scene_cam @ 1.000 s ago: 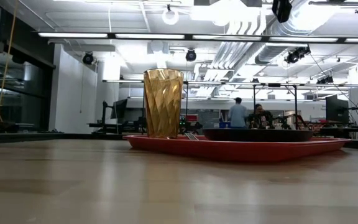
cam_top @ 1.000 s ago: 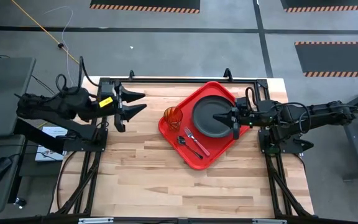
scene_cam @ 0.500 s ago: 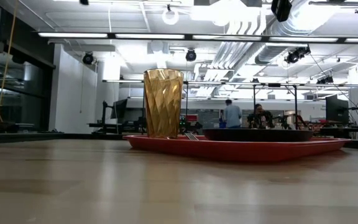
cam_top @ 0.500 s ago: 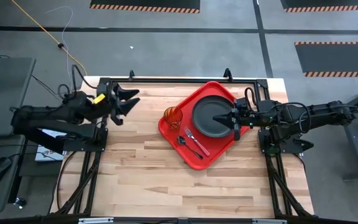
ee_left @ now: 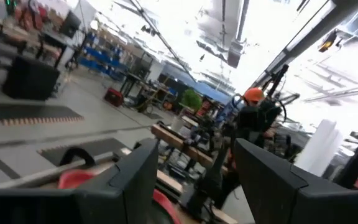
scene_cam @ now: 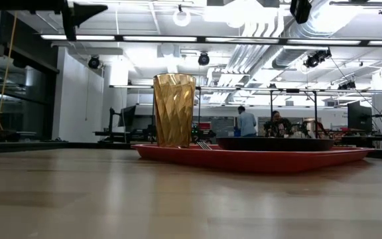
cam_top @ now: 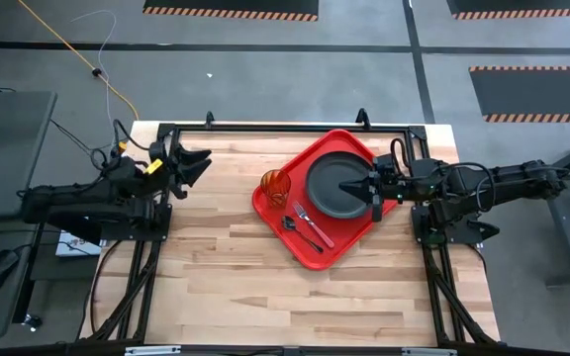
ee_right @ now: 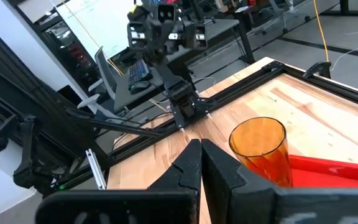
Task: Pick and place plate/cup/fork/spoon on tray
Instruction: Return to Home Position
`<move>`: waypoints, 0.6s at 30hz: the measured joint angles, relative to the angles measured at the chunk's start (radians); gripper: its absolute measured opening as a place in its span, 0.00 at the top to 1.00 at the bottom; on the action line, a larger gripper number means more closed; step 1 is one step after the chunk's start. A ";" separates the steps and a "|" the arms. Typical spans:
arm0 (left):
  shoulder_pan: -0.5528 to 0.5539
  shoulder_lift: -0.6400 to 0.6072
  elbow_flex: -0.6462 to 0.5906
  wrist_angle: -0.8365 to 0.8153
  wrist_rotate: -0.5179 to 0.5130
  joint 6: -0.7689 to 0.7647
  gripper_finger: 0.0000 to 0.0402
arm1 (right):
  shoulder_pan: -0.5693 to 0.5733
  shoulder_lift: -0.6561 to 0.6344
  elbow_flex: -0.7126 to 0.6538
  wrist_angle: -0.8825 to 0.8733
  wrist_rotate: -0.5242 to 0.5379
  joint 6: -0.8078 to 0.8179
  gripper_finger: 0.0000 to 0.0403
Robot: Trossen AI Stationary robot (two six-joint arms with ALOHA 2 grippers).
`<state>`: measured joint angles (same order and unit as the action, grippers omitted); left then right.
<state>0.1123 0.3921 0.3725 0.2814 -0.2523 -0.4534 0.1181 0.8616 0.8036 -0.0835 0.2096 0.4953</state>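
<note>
Red tray [cam_top: 349,242] sits on the pale wood tabletop [cam_top: 216,277], angled, with one rim near the far edge and one corner reaching toward the right edge. The wood to the left of the tray and toward the near edge is bare, giving wide room there.

Right pincer [cam_top: 359,189] is over the plate [cam_top: 327,174], fingers pressed together and gripping nothing; the right wrist view shows the two dark fingers [ee_right: 191,163] touching along their length. The dark plate lies on the tray directly under this pincer. The cup [cam_top: 276,185], amber, stands upright on the tray's left corner, ahead of the right pincer's tips and apart from them. Fork [cam_top: 315,224] and spoon [cam_top: 303,233] lie side by side on the tray, near-side of the plate, just off to the side of the right pincer, spoon farther out than fork.

Left pincer [cam_top: 198,163] is at the tabletop's far left corner, raised, fingers spread apart and holding nothing. Tray and all tableware are well apart from it, across bare wood.

Low view: cup [scene_cam: 174,110] upright on the tray [scene_cam: 257,158], plate [scene_cam: 274,143] beside it.
</note>
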 joint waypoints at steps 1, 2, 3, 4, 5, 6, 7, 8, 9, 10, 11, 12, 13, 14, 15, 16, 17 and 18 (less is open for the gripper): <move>-0.008 -0.004 -0.019 0.013 0.000 -0.011 0.50 | 0.000 0.000 0.000 0.000 0.000 -0.001 0.99; -0.015 -0.006 -0.037 0.032 0.000 -0.021 0.50 | 0.000 0.000 0.000 0.000 0.000 -0.001 0.99; -0.022 -0.007 -0.056 0.057 0.000 -0.034 0.50 | 0.000 0.000 0.000 0.000 0.000 -0.001 0.99; -0.030 -0.007 -0.075 0.084 -0.002 -0.045 0.50 | 0.000 0.000 0.000 0.000 0.000 0.001 0.99; -0.037 -0.007 -0.092 0.111 -0.003 -0.054 0.50 | 0.000 0.000 0.000 0.000 0.000 0.001 0.99; -0.045 -0.006 -0.109 0.141 -0.003 -0.063 0.50 | 0.000 0.000 0.000 0.000 0.000 0.001 0.99; -0.053 -0.004 -0.123 0.162 -0.010 -0.072 0.50 | 0.000 0.000 0.000 0.000 0.000 0.001 0.99; -0.062 -0.004 -0.136 0.178 -0.021 -0.078 0.50 | 0.000 0.000 0.000 0.000 0.000 0.001 0.99; -0.070 -0.004 -0.147 0.188 -0.031 -0.078 0.50 | 0.000 0.000 0.000 0.000 0.000 0.001 0.99; -0.077 -0.004 -0.151 0.190 -0.040 -0.077 0.50 | 0.000 0.000 0.000 0.000 0.000 0.002 0.99; -0.082 -0.004 -0.155 0.195 -0.046 -0.072 0.50 | 0.000 0.000 0.000 0.000 0.000 0.001 0.99; -0.085 -0.005 -0.160 0.196 -0.047 -0.069 0.50 | 0.000 0.000 0.000 0.000 0.000 0.001 0.99; -0.088 -0.006 -0.164 0.194 -0.048 -0.069 0.50 | 0.000 0.000 0.000 0.000 0.000 -0.001 0.99; -0.088 -0.007 -0.164 0.191 -0.048 -0.068 0.50 | 0.000 0.000 0.000 0.000 0.000 -0.002 0.99; -0.088 -0.007 -0.164 0.191 -0.043 -0.064 0.50 | 0.000 0.000 0.000 0.000 0.000 -0.002 0.99; -0.088 -0.007 -0.164 0.190 -0.037 -0.057 0.50 | 0.000 0.000 0.000 0.000 0.000 -0.002 0.99; -0.088 -0.007 -0.164 0.190 -0.032 -0.050 0.50 | 0.000 0.000 0.000 0.000 0.000 -0.002 0.99; -0.088 -0.007 -0.164 0.189 -0.030 -0.044 0.50 | 0.000 0.000 0.000 0.000 0.000 -0.002 0.99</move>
<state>0.0246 0.3847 0.2085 0.4706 -0.2819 -0.4971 0.1184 0.8612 0.8036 -0.0837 0.2100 0.4934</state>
